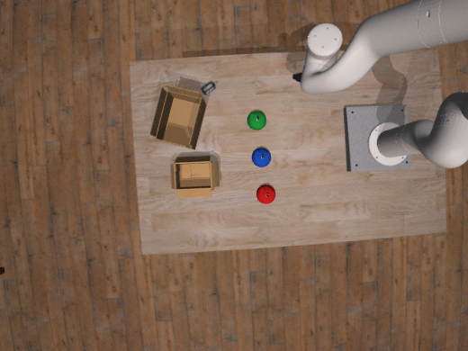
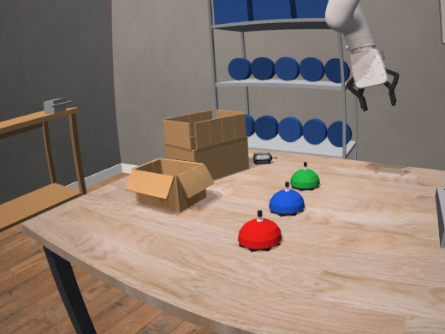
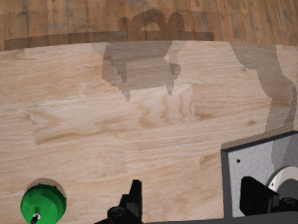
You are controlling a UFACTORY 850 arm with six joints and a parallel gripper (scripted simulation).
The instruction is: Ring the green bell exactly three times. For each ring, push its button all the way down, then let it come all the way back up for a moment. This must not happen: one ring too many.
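Observation:
The green bell [image 1: 256, 120] is a small green dome with a black button on top, the far one in a row of three on the wooden table. It also shows in the side view [image 2: 305, 178] and at the lower left of the wrist view [image 3: 43, 205]. Its button stands up. My gripper [image 2: 376, 95] is open and empty, high above the table, to the right of and behind the green bell. From above, the arm's wrist [image 1: 321, 45] hides the fingers.
A blue bell [image 1: 261, 157] and a red bell [image 1: 265, 193] stand in line with the green one. Two open cardboard boxes [image 1: 178, 116] [image 1: 194, 176] sit at the left. The arm's grey base plate [image 1: 375, 137] is at the right. A small dark device [image 2: 262, 158] lies by the larger box.

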